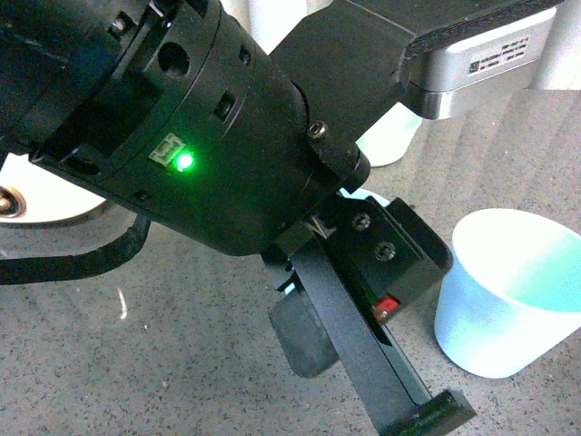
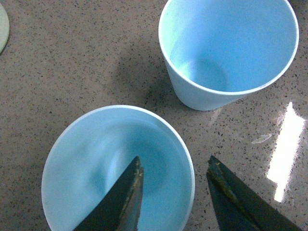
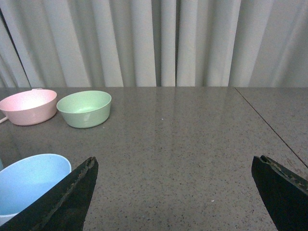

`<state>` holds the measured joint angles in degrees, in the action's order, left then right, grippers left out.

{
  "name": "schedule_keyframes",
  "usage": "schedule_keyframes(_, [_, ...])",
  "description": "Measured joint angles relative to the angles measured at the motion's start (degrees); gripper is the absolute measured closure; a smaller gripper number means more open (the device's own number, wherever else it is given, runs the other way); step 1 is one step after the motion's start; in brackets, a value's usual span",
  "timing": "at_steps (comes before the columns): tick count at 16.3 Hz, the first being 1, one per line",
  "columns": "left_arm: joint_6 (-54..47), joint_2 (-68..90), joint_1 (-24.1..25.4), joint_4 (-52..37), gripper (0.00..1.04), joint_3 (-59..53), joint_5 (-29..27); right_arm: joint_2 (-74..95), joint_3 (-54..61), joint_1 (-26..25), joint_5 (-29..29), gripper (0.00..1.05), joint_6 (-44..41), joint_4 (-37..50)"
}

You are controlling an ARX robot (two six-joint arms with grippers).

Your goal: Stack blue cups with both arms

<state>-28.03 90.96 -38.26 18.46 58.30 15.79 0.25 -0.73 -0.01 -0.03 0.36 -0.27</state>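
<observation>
The left end effector [image 2: 174, 161] is released. Its two dark fingers stand apart at the bottom of the left wrist view, one dipping inside the near blue cup [image 2: 86, 159] and the other outside its wall, so the jaws straddle the rim. A sliver of desk [image 2: 72, 57] shows between the outer finger and the rim. Whether the inner finger touches the wall cannot be told. This cup stands upright, mouth up, at the lower left of that frame. The second blue cup [image 2: 226, 48] stands upright at the upper right, near but apart, with bare desk between the two.

In the front view a black arm [image 1: 209, 118] with a green light [image 1: 184, 162] fills the upper left and centre and hides most of what lies beneath it.

The right end effector [image 3: 174, 163] is released too, its fingers spread wide to the lower corners of the right wrist view with nothing between them. Beyond it, at the middle left, a pink bowl [image 3: 29, 106] and a green bowl [image 3: 84, 108] sit side by side before a pale curtain [image 3: 168, 43].

The step in hand looks like the left arm's grasp of the near blue cup, positioned but not yet closed. The next move probably calls for pinching the wall without tipping the light cup and lifting it clear. Its narrow base would then go over the second cup's mouth and straight down, perhaps with the right end effector steadying that cup.
</observation>
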Motion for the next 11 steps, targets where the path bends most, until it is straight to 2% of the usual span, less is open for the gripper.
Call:
schedule_keyframes(1, [0.59, -0.17, 0.0, 0.31, 0.47, 0.26, 0.15, 0.0, 0.0, 0.0, 0.0, 0.07, 0.0, 0.0])
schedule_keyframes(5, [1.55, -2.21, 0.2, 1.2, 0.11, 1.64, 1.92, 0.0, 0.0, 0.0, 0.0, 0.07, 0.0, 0.0])
schedule_keyframes(6, [1.92, -2.78, 0.24, 1.33, 0.05, 1.99, 2.54, 0.0, 0.0, 0.0, 0.0, 0.07, 0.0, 0.0])
schedule_keyframes(8, [3.78, -4.2, 1.29, 1.62, 0.07, 3.69, 5.03, 0.0, 0.0, 0.0, 0.0, 0.07, 0.0, 0.0])
schedule_keyframes(11, [8.5, -5.7, 6.36, -4.35, 0.07, 6.54, 6.69, 0.0, 0.0, 0.0, 0.0, 0.07, 0.0, 0.0])
